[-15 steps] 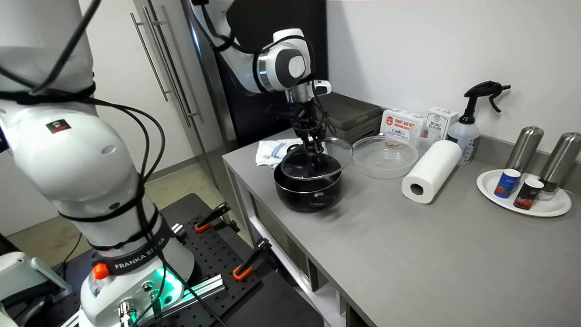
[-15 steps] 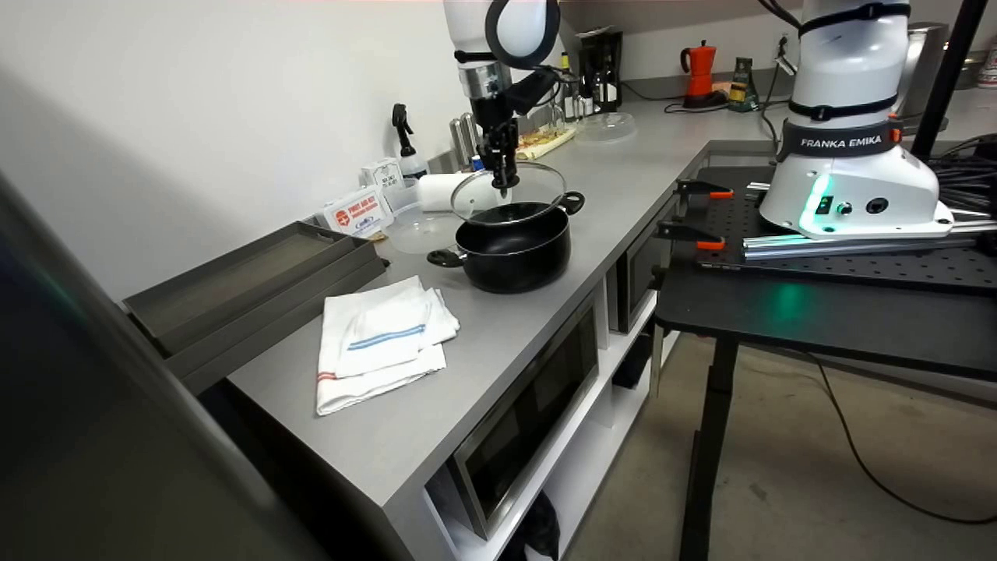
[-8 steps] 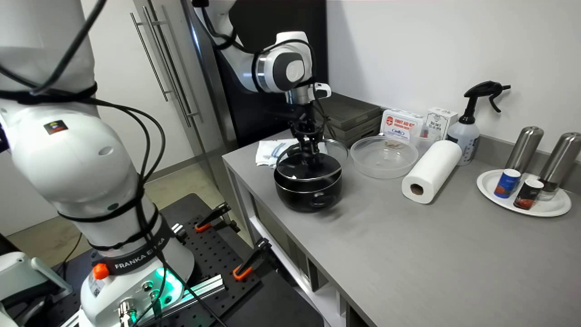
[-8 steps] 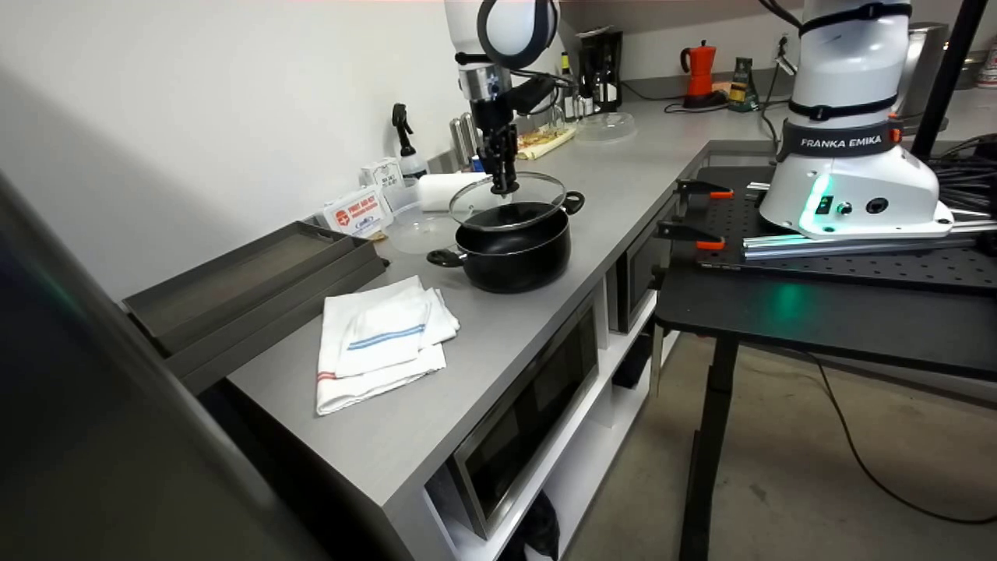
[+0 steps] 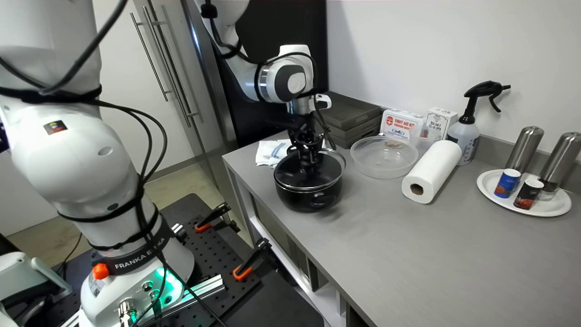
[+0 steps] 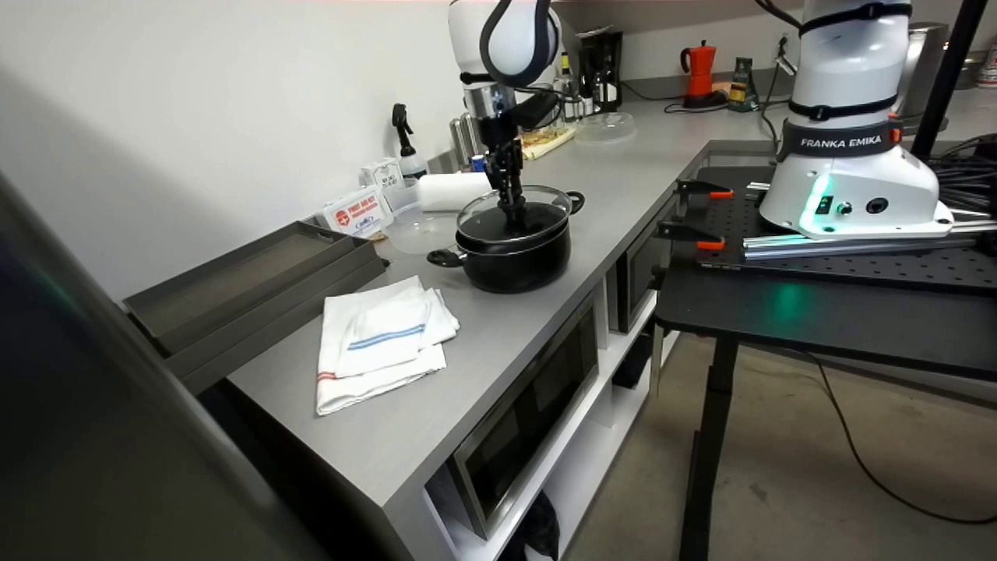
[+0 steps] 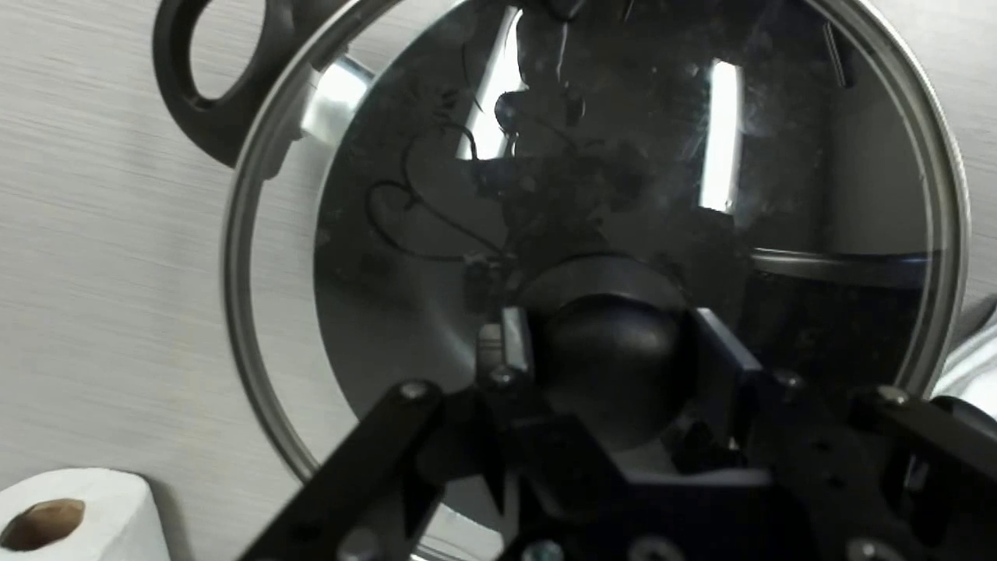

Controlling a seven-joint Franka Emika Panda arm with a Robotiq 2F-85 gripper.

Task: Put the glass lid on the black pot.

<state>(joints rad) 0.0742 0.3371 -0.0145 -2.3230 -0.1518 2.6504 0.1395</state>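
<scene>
Sinks lower than half a second ago, carrying the glass lid [image 7: 615, 206] from above the black pot [image 6: 518, 266] down to its rim, or just over it. Holds the gripper [image 7: 618, 343] clenched around the lid's dark knob [image 7: 614, 362], pressed from either side. Looks off-centre in the wrist view — shows a crescent of bare countertop [image 7: 117, 257] through the glass, beside a side handle [image 7: 230, 125]. Overhangs, in an exterior view, on the side facing the clear dish [image 5: 386, 171]. Cannot tell, from these angles, contact all the way round. Could settle crooked if let go now, slipping inside at one edge and riding up at another, because of that sideways offset. Could also shove the pot along by pressing down misaligned — or drag the lid off by rising before spreading the fingers [image 7: 517, 343] fully.
</scene>
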